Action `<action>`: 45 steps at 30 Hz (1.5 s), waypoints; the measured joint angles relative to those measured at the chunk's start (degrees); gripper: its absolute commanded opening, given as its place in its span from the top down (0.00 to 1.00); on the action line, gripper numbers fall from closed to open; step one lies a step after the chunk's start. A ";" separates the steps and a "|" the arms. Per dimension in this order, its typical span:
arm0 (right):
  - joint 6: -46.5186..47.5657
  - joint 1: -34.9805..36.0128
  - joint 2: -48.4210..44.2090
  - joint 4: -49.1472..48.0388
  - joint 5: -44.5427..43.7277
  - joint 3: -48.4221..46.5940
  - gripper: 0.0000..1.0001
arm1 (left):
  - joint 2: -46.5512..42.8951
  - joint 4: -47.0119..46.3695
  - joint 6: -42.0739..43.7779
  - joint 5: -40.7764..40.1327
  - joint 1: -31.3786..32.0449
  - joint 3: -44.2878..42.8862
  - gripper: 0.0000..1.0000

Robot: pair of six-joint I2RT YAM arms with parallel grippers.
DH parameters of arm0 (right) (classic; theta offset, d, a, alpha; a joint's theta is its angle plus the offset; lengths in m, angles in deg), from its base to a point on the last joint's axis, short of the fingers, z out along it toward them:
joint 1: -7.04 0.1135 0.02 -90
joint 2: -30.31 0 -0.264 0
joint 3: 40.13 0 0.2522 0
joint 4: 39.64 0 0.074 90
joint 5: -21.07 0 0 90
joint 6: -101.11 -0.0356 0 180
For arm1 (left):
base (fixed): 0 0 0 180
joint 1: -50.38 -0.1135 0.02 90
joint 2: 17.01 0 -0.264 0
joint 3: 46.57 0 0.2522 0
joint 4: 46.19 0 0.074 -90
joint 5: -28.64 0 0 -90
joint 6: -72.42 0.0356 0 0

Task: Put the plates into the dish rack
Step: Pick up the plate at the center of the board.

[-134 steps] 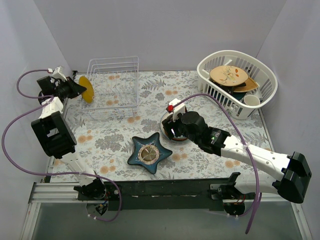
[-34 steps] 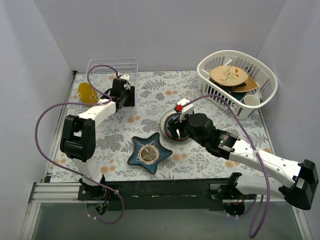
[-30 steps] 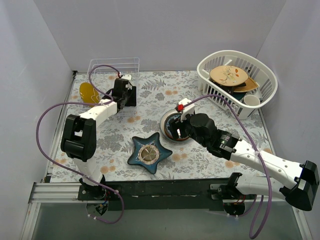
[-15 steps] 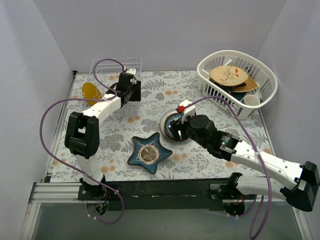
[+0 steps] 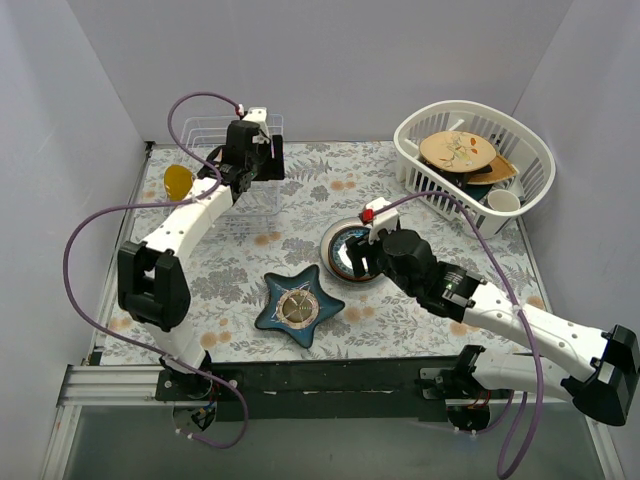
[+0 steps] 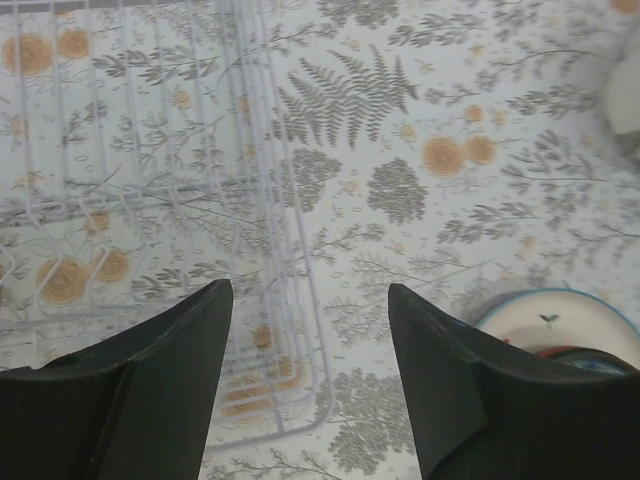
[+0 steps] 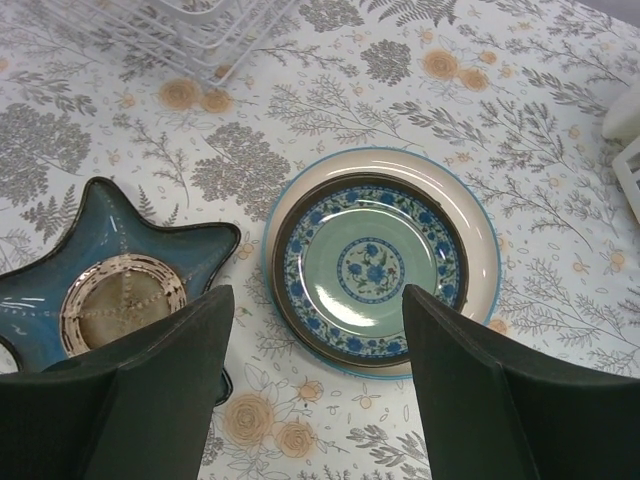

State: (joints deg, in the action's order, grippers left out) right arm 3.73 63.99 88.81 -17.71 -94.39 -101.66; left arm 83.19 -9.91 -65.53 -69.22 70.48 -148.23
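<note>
Looking down, we see the left gripper (image 6: pixel 310 292) hang over the dish rack (image 6: pixel 150 210) with its jaws apart. The rack's thin wires half vanish against the table (image 5: pixel 300 190). A yellow plate (image 5: pixel 178 182) stands at the rack's left end; in a slot or just beside it, we cannot tell. The right gripper (image 7: pixel 318 292), jaws apart, hovers over stacked plates (image 7: pixel 370 270), the lower ones showing only rims.
</note>
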 measured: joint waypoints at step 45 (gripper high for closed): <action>-9.03 -20.94 10.40 -3.50 11.72 10.93 0.44 | -12.87 -13.99 -16.26 16.00 16.31 28.24 0.37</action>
State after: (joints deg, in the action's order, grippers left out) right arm -5.30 43.05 99.22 -21.21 -82.67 -90.74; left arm 70.32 -23.90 -81.79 -53.22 86.79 -119.99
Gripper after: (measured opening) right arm 0.575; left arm 0.629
